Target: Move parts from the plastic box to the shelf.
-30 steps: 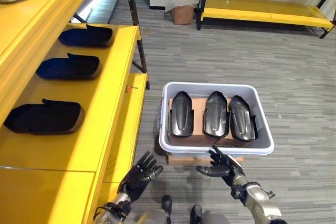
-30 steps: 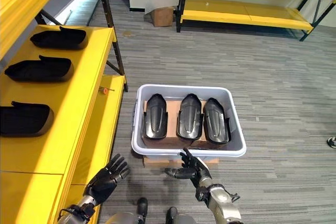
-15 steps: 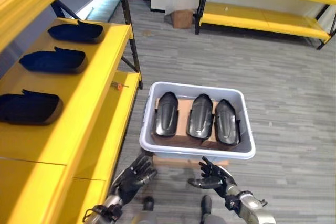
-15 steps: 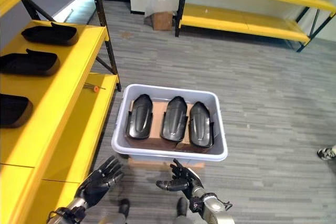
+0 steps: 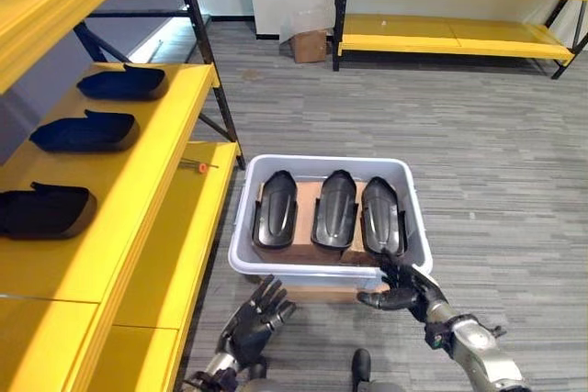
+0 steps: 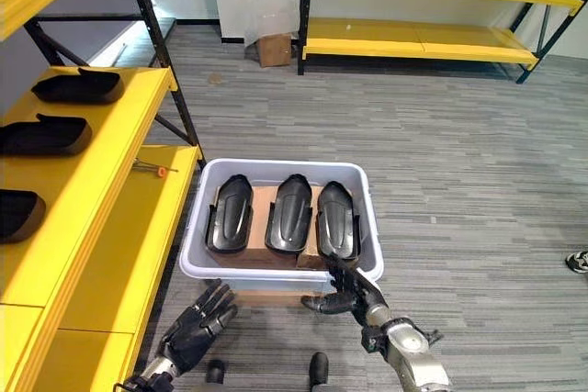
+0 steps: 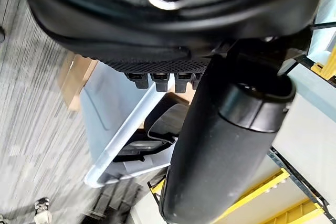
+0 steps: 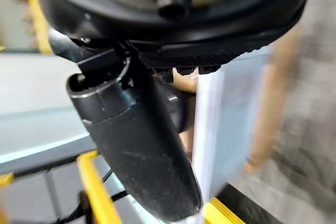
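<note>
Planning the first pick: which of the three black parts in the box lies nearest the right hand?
The rightmost part. The right hand sits at the box's near right corner, just below it; the other two lie further left.

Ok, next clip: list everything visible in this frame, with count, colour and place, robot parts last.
Plastic box: one, pale grey, on the floor in front of the robot, resting on a cardboard piece.
Parts in the box: three, black, side by side on brown cardboard.
Parts on the shelf: three, dark, in a row on the yellow shelf at the robot's left.
Small orange-tipped item: one, on the lower yellow shelf level.
Far shelving: yellow with black posts, across the grey floor, cardboard boxes on top.
Cardboard box: one, brown, on the floor by the far wall.
Shoe: a person's, at the right edge.
Left hand: open, below the box.
Right hand: open, at the box's near right corner.
</note>
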{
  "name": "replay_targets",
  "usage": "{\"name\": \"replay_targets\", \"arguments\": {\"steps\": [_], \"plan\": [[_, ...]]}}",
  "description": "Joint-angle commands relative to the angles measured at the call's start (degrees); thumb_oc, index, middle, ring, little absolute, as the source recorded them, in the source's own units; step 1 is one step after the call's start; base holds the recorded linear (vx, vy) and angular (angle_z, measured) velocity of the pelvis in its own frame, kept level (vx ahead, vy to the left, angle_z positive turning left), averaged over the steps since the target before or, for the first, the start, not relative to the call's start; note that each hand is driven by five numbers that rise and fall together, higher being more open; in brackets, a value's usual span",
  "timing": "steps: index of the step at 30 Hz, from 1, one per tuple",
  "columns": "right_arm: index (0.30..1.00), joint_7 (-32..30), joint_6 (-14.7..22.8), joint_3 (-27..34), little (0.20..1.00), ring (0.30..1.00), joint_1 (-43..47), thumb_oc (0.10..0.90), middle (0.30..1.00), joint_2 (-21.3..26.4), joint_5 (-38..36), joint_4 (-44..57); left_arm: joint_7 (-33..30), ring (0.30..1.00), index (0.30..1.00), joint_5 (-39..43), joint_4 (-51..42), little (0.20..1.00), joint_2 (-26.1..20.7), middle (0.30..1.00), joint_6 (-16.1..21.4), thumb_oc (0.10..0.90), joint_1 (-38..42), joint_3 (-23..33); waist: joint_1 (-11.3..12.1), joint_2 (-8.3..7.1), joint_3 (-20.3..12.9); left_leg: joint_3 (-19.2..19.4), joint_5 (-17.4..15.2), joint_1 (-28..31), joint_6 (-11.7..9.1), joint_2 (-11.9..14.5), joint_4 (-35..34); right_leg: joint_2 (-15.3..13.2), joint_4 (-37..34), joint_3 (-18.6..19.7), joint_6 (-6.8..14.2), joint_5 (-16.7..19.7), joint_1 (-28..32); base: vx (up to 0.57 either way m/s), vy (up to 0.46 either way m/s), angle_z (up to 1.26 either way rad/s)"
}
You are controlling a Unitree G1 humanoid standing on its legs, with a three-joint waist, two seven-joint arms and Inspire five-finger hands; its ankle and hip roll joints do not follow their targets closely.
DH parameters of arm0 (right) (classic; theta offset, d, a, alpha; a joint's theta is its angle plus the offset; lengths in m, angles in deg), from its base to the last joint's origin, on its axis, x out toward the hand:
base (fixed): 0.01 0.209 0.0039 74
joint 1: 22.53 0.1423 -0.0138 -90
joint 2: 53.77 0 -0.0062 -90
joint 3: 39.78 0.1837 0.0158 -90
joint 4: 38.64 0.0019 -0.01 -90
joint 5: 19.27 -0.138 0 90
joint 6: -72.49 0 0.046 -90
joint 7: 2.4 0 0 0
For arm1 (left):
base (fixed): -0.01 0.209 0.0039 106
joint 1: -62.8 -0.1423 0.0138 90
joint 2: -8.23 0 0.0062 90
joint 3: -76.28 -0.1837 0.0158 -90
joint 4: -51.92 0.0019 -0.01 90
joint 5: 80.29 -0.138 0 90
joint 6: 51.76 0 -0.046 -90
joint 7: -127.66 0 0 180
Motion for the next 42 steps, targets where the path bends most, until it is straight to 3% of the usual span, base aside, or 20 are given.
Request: {"name": "replay_targets", "arguments": {"steps": [1, 7, 12, 16, 21, 25, 29, 31, 36, 38, 42], "plan": [[1.0, -3.53, 7.47, 3.64, 1.0, 1.0, 7.26, 0.9, 1.0, 0.7, -1.47, 6.4, -0.71, 1.0, 1.0, 4.47, -4.02, 1.0, -3.36, 1.0, 6.4, 0.9, 1.75, -0.36, 0.48, -2.1, -2.12, 2.99, -0.08, -0.57, 0.91, -1.99, 1.76, -3.54, 4.77, -3.0, 1.84, -6.24, 2.39, 0.05, 0.074, 0.01], [1.0, -8.18, 6.66, 5.36, 1.0, 1.0, 10.67, 0.9, 1.0, -1.92, -8.34, 7.1, -6.55, 1.0, 1.0, 7.66, -6.8, 1.0, -3.65, 1.0, 15.36, 0.9, 2.91, 3.5, 1.56, -1.42, -1.98, 2.58, -0.51, -0.83, 1.0, -2.28, 2.52, -3.99, 5.41, -3.08, 1.53, -6.73, 2.34, 0.03, 0.048, 0.0], [1.0, -16.26, 5.15, 6.61, 1.0, 1.0, 12.23, 0.9, 1.0, -4.67, -12.75, 3.09, -12.06, 1.0, 1.0, 8.91, -12.22, 1.0, -3.8, 1.0, 20.08, 0.9, 4.38, 8.18, 2.93, -1.2, -1.94, 1.84, -0.58, -1.17, 0.96, -2.36, 2.91, -4.03, 6.02, -3.53, 1.23, -7.22, 2.46, 0.03, -0.001, 0.07], [1.0, -21.42, 3.76, 7.46, 1.0, 1.0, 15.11, 0.9, 1.0, -5.61, -14.1, -1.38, -16.98, 1.0, 1.0, 5.01, -18.61, 1.0, -4.25, 1.0, 22.99, 0.9, 6.1, 9.51, 4.07, -0.86, -1.24, 0.92, -0.33, -2.03, 0.87, -2.39, 3.34, -4.0, 6.87, -4.0, 0.85, -7.6, 2.04, 0.0, -0.001, 0.05], [1.0, -23.8, 2.7, 7.84, 1.0, 1.0, 17.13, 0.9, 1.0, -6.71, -18.55, -5.3, -17.57, 1.0, 1.0, 2.72, -29.32, 1.0, -6.35, 1.0, 21.63, 0.9, 7.5, 8.94, 5.47, -0.34, -0.24, 0.05, -0.08, -3.29, 0.98, -2.74, 3.75, -4.09, 7.5, -4.41, 0.74, -7.72, 1.49, -0.01, 0.004, 0.08], [1.0, -25.37, 3.03, 8.26, 1.0, 1.0, 21.13, 0.9, 1.0, -5.77, -17.47, -9.25, -16.96, 1.0, 1.0, 2.56, -33.83, 1.0, -8.14, 1.0, 19.92, 0.9, 9.69, 5.98, 6.06, 0.43, 1.53, -0.34, -0.03, -5.15, 1.09, -3.06, 4.45, -3.97, 8.08, -4.32, 0.53, -7.85, 0.21, -0.08, 0.02, 0.07], [1.0, -25.28, 4.1, 7.29, 1.0, 1.0, 24.95, 0.9, 1.0, -4.7, -10.29, -10.16, -17.14, 1.0, 1.0, 1.77, -35.81, 1.0, -9.49, 1.0, 19.39, 0.9, 12.1, 3.82, 6.17, 1.07, 3.81, -0.58, 0.18, -7.22, 1.25, -3.56, 4.76, -3.97, 8.59, -3.97, 0.51, -7.77, -1.64, -0.14, 0.021, 0.01], [1.0, -27.79, 6.24, 4.08, 1.0, 1.0, 28.23, 0.9, 1.0, -1.47, 8.28, -7.11, -17.74, 1.0, 1.0, 3.18, -36.85, 1.0, -10.11, 1.0, 19.68, 0.9, 13.59, 1.96, 5.83, 1.62, 6.54, -0.48, 0.72, -9.3, 1.63, -4.21, 4.63, -3.98, 8.63, -3.29, 0.62, -7.06, -3.91, -0.24, 0.04, -0.01], [1.0, -31.83, 8.14, -0.92, 1.0, 1.0, 30.8, 0.9, 1.0, 3.54, 31.28, 0.0, -17.44, 1.0, 1.0, 4.62, -36.6, 1.0, -10.29, 1.0, 21.82, 0.9, 14.26, 0.45, 5.28, 1.69, 9.25, -0.11, 1.23, -12.0, 1.92, -4.84, 5.22, -3.87, 8.81, -2.72, 0.62, -6.43, -6.37, -0.14, 0.019, -0.02], [1.0, -33.43, 8.53, -1.76, 1.0, 1.0, 31.51, 0.9, 1.0, 4.51, 36.63, 1.05, -17.21, 1.0, 1.0, 4.87, -36.5, 1.0, -10.4, 1.0, 22.38, 0.9, 14.53, -0.03, 5.24, 1.71, 9.85, -0.1, 1.28, -12.71, 1.95, -4.99, 5.61, -3.91, 9.03, -2.79, 0.62, -6.37, -6.91, -0.09, 0.001, -0.04], [1.0, -41.89, 6.53, -5.83, 1.0, 1.0, 35.83, 0.9, 1.0, 8.76, 56.81, 2.85, -16.46, 1.0, 1.0, 6.08, -36.12, 1.0, -10.94, 1.0, 23.27, 0.9, 15.51, -1.54, 5.51, 1.89, 11.49, 0.1, 1.37, -15.13, 1.96, -5.37, 6.77, -3.91, 9.6, -2.97, 0.59, -6.36, -8.72, -0.08, 0.002, -0.01]]}}
